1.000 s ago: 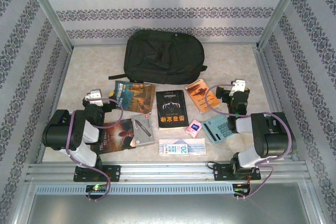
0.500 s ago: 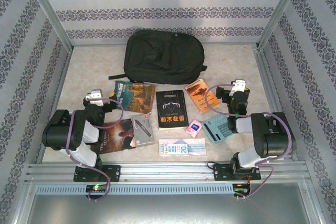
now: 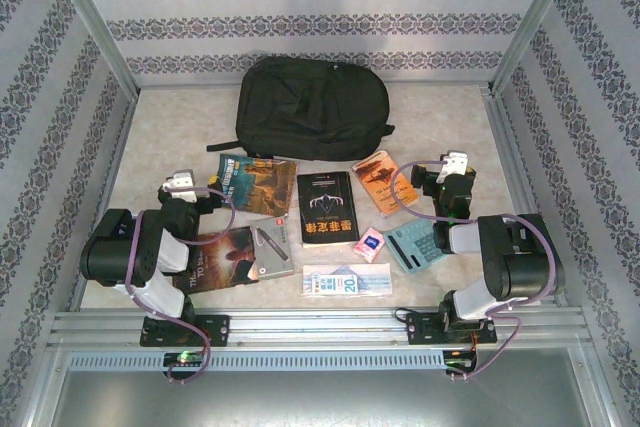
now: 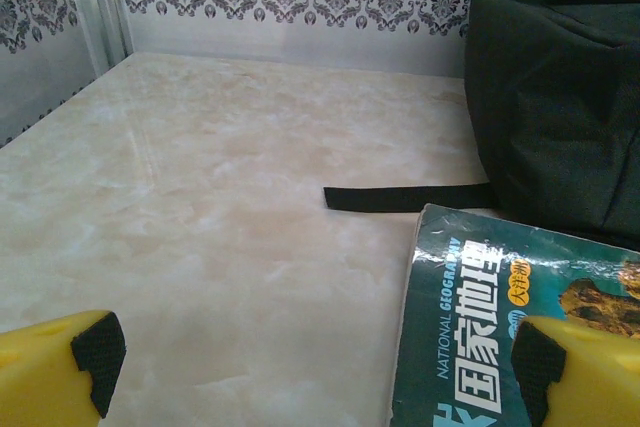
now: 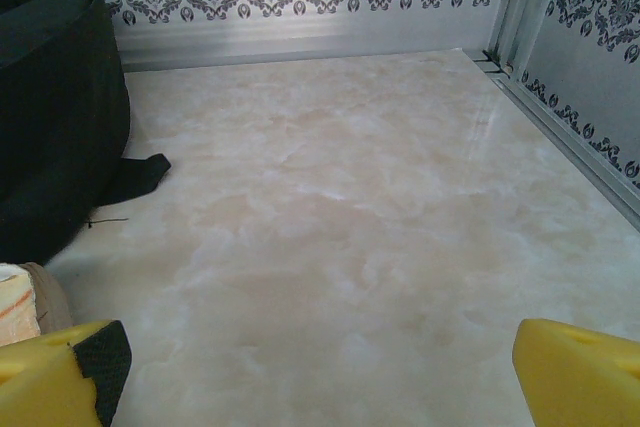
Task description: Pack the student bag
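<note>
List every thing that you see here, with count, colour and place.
student bag: one, black, far middle.
geography book: one, teal and brown, left of centre.
black book: one, black, centre.
orange book: one, orange, right of the black book.
dark book: one, reddish brown, near left.
grey pack: one, grey, beside the dark book.
pink pack: one, pink, right of centre.
calculator: one, teal, near right.
flat card: one, white and blue, near middle.
left claw: one, yellow, open beside the geography book.
right claw: one, yellow, open beside the orange book.
</note>
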{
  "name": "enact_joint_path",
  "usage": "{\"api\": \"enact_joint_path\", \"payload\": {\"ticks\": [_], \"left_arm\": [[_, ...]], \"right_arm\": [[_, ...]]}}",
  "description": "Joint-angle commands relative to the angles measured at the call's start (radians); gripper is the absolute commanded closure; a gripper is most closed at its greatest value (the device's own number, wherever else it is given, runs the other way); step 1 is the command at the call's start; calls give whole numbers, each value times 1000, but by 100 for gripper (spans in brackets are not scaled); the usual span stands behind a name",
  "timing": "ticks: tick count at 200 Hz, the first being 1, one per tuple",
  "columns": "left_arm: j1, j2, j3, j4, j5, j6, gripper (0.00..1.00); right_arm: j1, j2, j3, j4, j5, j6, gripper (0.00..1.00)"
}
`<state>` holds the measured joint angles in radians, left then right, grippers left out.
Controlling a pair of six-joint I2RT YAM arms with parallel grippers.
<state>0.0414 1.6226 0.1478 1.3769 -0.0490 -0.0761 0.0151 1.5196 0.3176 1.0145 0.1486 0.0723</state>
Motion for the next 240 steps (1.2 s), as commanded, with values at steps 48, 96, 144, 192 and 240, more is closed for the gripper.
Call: {"api": "enact_joint_path", "payload": {"ticks": [48,96,144,192,240], "left_arm": [[29,-31,0,14,20,-30,0],[31,-270,-34,-139,-150,-87,0],[29,-516,84,-262,81,185,0],[-61,-603,256,-462,101,104,0],[-459,-787,514,-1290,-269,-121,0]], "right_arm": [[-1,5,-12,32,-19,-4,2],[10,-73,20,-85,-55,-35,2],[100,-301,175,-347,103,-34,2],[387,-417,464,-685,25,-39,2],[666,-602,553,-1148,95,-23,2]]}}
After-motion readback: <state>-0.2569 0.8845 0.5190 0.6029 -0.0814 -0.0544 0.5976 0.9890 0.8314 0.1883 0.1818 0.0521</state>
